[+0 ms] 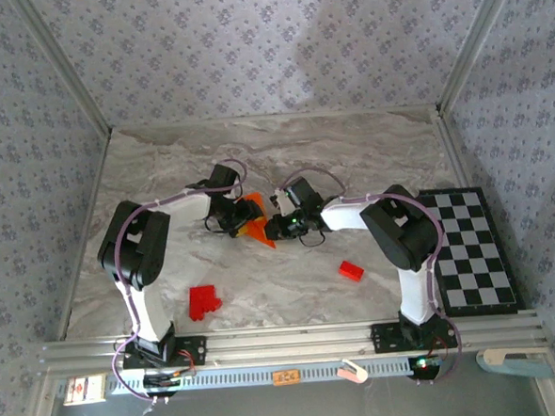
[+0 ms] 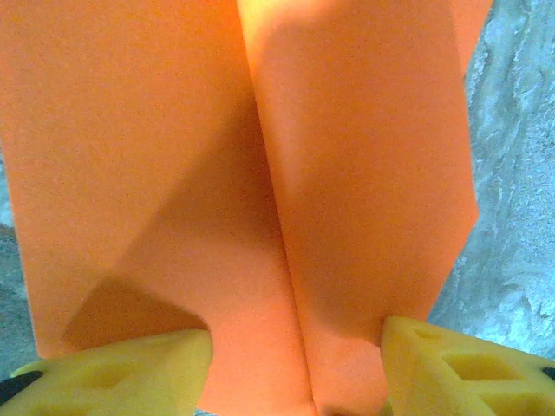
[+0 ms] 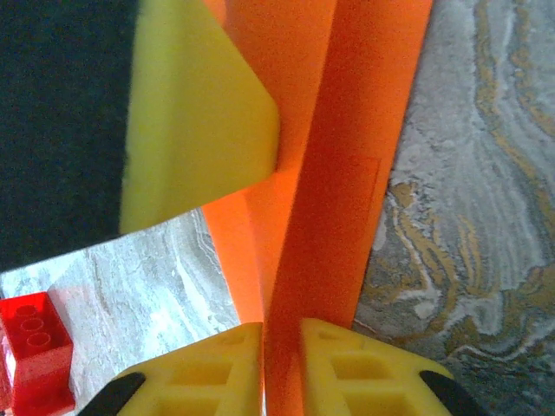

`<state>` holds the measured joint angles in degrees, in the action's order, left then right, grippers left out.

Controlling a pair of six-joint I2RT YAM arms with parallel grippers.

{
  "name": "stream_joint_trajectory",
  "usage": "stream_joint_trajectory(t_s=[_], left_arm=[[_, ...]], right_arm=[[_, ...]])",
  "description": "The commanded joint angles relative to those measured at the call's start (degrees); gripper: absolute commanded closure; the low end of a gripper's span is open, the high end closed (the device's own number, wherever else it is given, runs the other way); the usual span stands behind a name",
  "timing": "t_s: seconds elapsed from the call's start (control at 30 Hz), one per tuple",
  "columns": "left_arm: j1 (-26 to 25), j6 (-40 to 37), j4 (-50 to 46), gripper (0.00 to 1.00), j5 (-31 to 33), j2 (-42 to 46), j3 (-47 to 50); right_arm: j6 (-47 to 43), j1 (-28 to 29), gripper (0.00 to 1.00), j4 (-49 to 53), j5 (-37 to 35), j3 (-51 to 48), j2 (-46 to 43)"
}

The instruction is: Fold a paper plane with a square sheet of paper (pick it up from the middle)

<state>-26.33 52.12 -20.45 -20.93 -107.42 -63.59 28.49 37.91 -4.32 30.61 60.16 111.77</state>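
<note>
The orange paper [image 1: 257, 223] is folded into a long narrow shape and rests on the table's middle, between both arms. In the left wrist view the paper [image 2: 173, 173] shows a lengthwise crease. My left gripper [image 2: 295, 347] has its yellow fingers [image 2: 130, 373] standing wide apart, with the paper running between them. In the right wrist view my right gripper [image 3: 282, 334] is closing on a thin upright fold of the paper [image 3: 347, 173], and one left finger [image 3: 199, 113] touches the paper's side. From above, the left gripper [image 1: 233, 220] and the right gripper [image 1: 280, 225] face each other across the paper.
Red blocks lie on the marble table [image 1: 349, 147]: a cluster [image 1: 204, 301] at front left and a single one [image 1: 351, 270] at front right, also seen in the right wrist view [image 3: 39, 351]. A chequered board [image 1: 473, 248] lies along the right edge. Patterned walls enclose the table.
</note>
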Motion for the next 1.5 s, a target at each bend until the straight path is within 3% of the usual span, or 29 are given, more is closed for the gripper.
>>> stream_joint_trajectory(t_s=[0.0, 0.53, 0.83, 1.13, 1.47], left_arm=[[-0.5, 0.1, -7.6, 0.41, 6.5, -7.0, 4.5], [-0.2, -2.2, -7.3, 0.40, 1.6, -1.2, 0.6], [0.3, -5.6, -1.5, 0.39, -3.2, 5.9, -0.6], [1.0, -6.7, 4.9, 0.53, -5.9, 5.9, 2.2], [1.0, -6.1, 1.5, 0.58, -3.6, 0.6, -0.7]], right_arm=[[-0.2, 0.0, 0.84, 2.9, -1.1, 0.2, 0.8], [6.0, -3.5, 0.94, -6.9, 7.9, -4.7, 2.8], [7.1, -4.1, 0.95, -7.5, 9.6, -4.3, 4.2], [7.0, -4.3, 0.94, -5.9, 9.4, -3.7, 4.8], [7.0, -4.3, 0.93, -4.4, 9.4, -2.8, 5.4]])
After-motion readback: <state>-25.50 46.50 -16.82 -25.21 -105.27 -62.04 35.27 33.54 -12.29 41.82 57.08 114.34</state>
